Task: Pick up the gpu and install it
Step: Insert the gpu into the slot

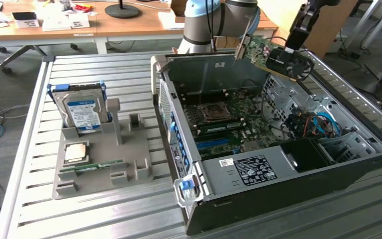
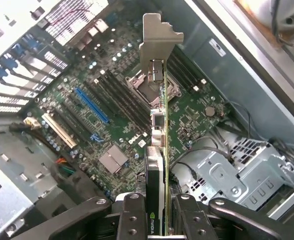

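Note:
The gpu (image 1: 276, 54), a green card with a black cooler block and a silver end bracket, hangs in the air above the far right rim of the open computer case (image 1: 270, 189). My gripper (image 1: 290, 49) is shut on its cooler end. In the wrist view the gpu (image 2: 158, 150) runs edge-on away from the gripper (image 2: 157, 220), its silver bracket (image 2: 159, 40) at the far end. Below it lies the green motherboard (image 2: 117, 120) with a blue slot (image 2: 92, 106) and a white slot (image 2: 62, 129).
A grey holder tray (image 1: 101, 169) at the exterior view's left carries a silver hard drive (image 1: 83, 112) with a blue-white label, a processor chip (image 1: 76, 152) and a thin green memory stick (image 1: 101, 165). Blue cables (image 1: 320, 124) and a drive cage (image 1: 347, 147) fill the case's right side.

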Robot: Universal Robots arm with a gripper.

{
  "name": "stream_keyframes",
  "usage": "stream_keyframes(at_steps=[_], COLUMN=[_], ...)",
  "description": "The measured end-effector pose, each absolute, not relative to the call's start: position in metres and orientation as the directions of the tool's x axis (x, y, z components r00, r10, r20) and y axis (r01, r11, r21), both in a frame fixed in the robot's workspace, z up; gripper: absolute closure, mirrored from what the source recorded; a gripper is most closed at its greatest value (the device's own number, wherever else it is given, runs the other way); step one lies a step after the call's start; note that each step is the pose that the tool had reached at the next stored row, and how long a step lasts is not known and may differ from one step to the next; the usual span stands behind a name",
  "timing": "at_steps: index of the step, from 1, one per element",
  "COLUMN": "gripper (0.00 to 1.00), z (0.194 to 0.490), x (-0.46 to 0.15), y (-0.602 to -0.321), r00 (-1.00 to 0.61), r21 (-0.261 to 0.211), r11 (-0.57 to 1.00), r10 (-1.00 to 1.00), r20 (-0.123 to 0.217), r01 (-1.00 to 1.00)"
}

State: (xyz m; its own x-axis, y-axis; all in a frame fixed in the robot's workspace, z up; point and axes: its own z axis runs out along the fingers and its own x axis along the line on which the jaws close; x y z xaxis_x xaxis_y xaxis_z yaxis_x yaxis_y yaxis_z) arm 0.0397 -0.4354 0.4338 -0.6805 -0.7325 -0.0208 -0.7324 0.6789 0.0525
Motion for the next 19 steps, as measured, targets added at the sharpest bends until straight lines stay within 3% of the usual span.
stream_keyframes(at_steps=[19], gripper=[0.73], z=[0.4336], x=[0.0397], y=[-0.4344], r00=[-0.525], r21=[0.052], r11=[0.524], r10=[-0.851], r20=[-0.021], r01=[-0.850])
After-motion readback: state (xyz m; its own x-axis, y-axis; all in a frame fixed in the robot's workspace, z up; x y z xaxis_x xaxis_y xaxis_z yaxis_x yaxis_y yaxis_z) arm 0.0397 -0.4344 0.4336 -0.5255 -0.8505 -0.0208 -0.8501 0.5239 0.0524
